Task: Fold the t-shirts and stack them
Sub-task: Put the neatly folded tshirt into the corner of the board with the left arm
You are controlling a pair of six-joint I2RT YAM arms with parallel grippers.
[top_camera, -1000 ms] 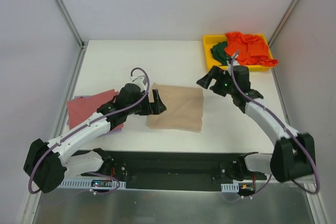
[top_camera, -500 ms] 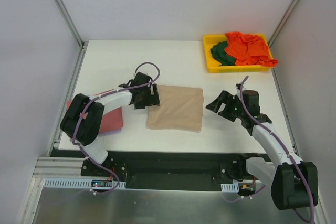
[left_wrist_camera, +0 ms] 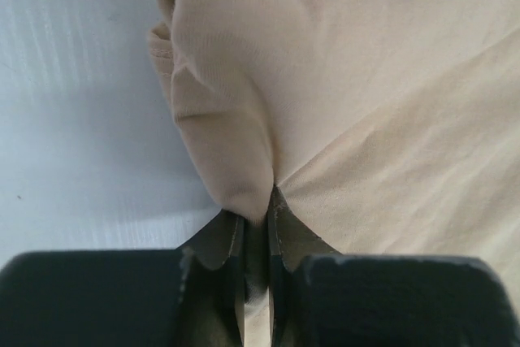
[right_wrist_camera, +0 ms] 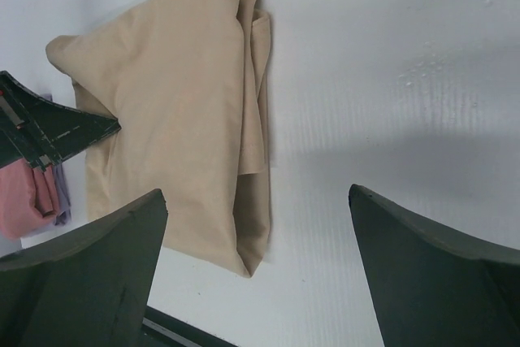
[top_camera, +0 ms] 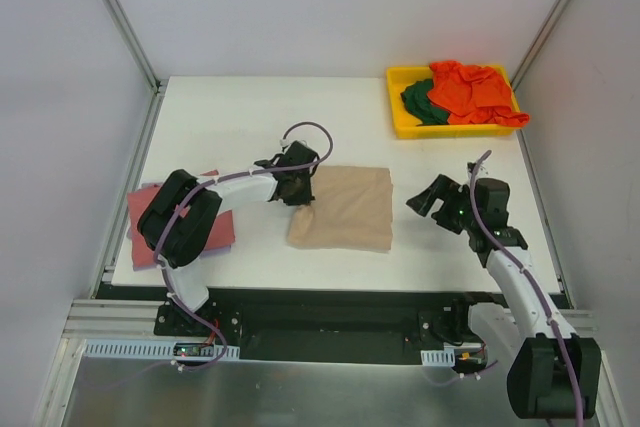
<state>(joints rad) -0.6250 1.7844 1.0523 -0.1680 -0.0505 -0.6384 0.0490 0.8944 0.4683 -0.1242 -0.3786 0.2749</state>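
The folded tan t-shirt (top_camera: 345, 212) is lying mid-table, its left edge bunching in the left gripper (top_camera: 299, 194), whose fingers are clamping the cloth tightly, so stacking seems to be starting. The next move is probably calling for a carry leftward onto the dusty-red t-shirt (top_camera: 147, 207) near the table (top_camera: 250, 117) edge. The right gripper (top_camera: 436, 197) is hovering with fingers wide apart, leaving that path open.
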